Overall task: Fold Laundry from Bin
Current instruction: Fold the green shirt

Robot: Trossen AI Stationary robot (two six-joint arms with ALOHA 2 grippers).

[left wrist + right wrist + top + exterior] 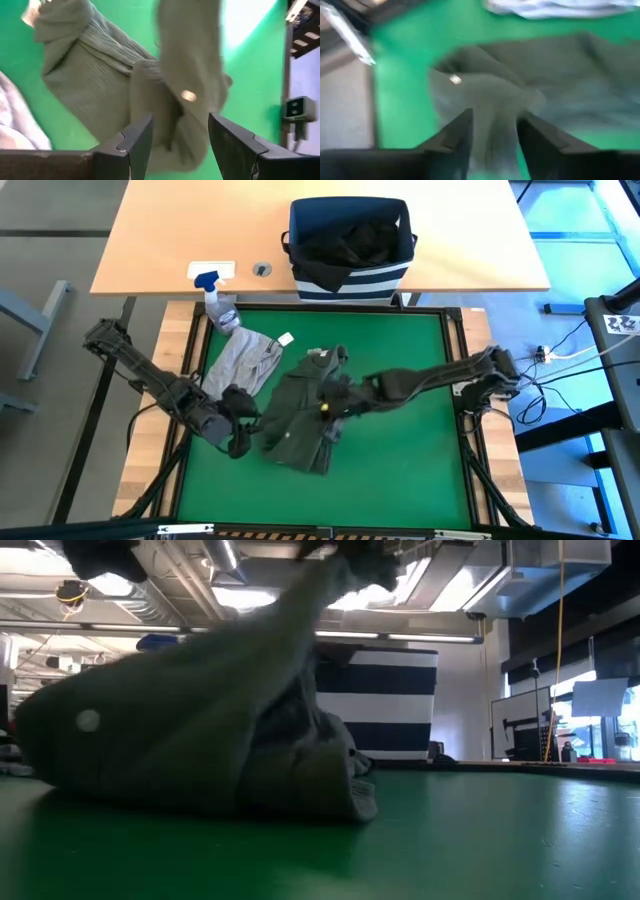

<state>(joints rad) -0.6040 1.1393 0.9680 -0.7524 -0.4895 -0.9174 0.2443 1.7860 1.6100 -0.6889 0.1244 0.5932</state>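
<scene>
A dark olive green garment point(300, 420) lies crumpled in the middle of the green mat point(400, 470), with a pale button point(188, 95) showing. My right gripper point(338, 395) is over its middle, opening to let go of the cloth. My left gripper point(238, 432) stands open at the garment's left edge, its fingers point(137, 142) on either side of the olive cloth; I cannot tell whether they touch it. A light grey garment point(245, 360) lies flat at the mat's far left. The striped navy bin point(350, 245) stands on the wooden table behind, with black cloth point(350, 238) inside. My right gripper is releasing a gathered-up fold of the olive garment point(492, 112) from between its two fingers, coming from above and slanting down. The cloth rises to the fingers in a peak point(315, 585), drawn taut there. The rest of the garment point(180, 740) lies on the mat.
A clear spray bottle with a blue nozzle point(220, 305) stands at the mat's far left corner, beside the grey garment. The mat's near and right parts are bare green. The wooden table point(180, 240) with the bin borders the far edge.
</scene>
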